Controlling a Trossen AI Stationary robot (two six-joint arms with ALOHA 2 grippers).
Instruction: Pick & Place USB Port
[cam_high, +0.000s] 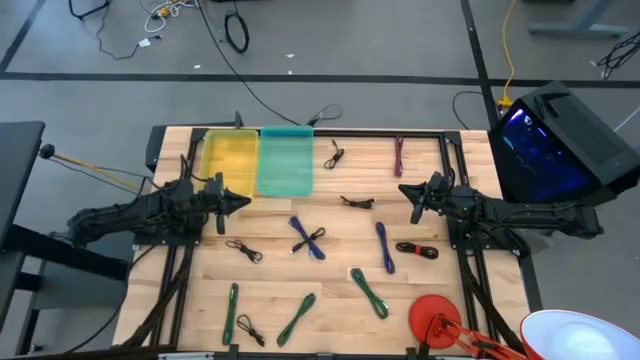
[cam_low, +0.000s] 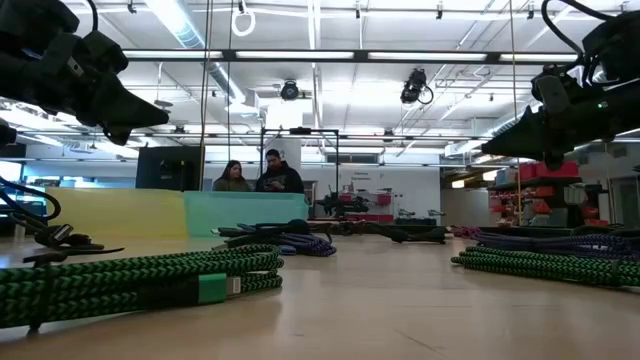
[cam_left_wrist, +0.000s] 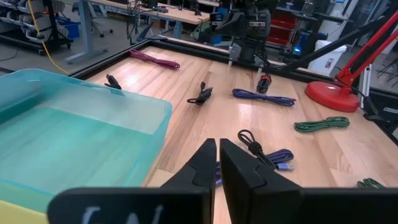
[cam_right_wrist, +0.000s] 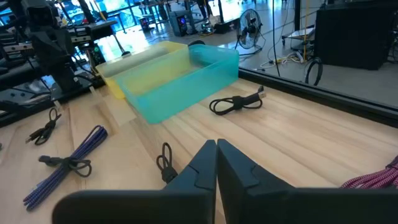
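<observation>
Several bundled USB cables lie flat on the wooden table: black ones (cam_high: 357, 202) (cam_high: 334, 155) (cam_high: 243, 250), a blue-purple one (cam_high: 308, 238), a purple one (cam_high: 385, 246), a maroon one (cam_high: 399, 155), a black-and-red one (cam_high: 417, 249) and green ones (cam_high: 369, 292) (cam_high: 297, 318). A yellow bin (cam_high: 229, 160) and a teal bin (cam_high: 286, 160) stand side by side at the far edge. My left gripper (cam_high: 243, 202) (cam_left_wrist: 217, 146) hovers shut just near of the bins. My right gripper (cam_high: 404, 190) (cam_right_wrist: 216, 146) hovers shut right of the black cable in the middle.
A red lamp base (cam_high: 435, 318) stands at the near right corner, with a white shade (cam_high: 580, 335) beyond the edge. A black frame rail (cam_high: 380, 134) runs along the far edge. In the low view, people (cam_low: 255, 175) stand in the room behind the table.
</observation>
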